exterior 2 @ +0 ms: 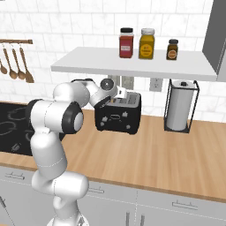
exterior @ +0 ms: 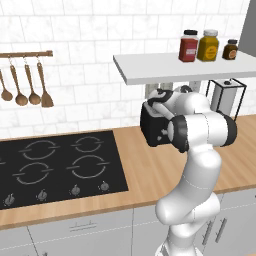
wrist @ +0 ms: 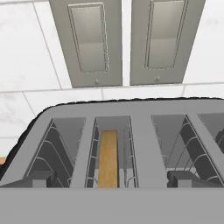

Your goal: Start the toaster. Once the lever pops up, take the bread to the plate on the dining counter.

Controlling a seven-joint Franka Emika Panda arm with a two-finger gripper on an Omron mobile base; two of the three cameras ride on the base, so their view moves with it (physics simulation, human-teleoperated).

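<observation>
Hovering over the toaster (wrist: 131, 131) now, jaws spread wide, nothing held, the gripper (wrist: 112, 179) looks straight into the slots. Toaster sits on the wood worktop (exterior 2: 145, 154), right of the black hob (exterior: 55, 165). One slice of bread (wrist: 108, 157) sits low in the second slot. Risk: the lever isn't visible from here, so a blind descent could jab the silver top instead. Count: four slots, one slice, three jars (exterior 2: 147, 44) on the shelf.
</observation>
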